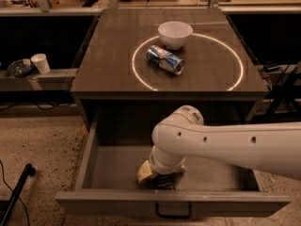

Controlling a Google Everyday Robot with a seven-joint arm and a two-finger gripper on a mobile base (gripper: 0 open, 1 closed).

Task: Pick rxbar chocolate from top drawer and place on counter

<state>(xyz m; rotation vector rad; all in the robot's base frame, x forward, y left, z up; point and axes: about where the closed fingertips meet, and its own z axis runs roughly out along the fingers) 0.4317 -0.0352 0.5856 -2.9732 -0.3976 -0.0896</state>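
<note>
— Speckled flooring [42, 140] is showing well left of the gripper [162, 179], and a white cup [41, 63] is sitting far to its upper left.
— Where is the gripper working?
— It is hanging down inside the open top drawer [113, 166], near the front wall. Whether it is gripping anything, I cannot tell.
— And the rxbar chocolate?
— Something dark is lying right beneath the gripper; maybe that, I cannot tell. Beyond it, on the counter [103, 55], a can [164, 60] and a white bowl [175, 33] are resting.
</note>
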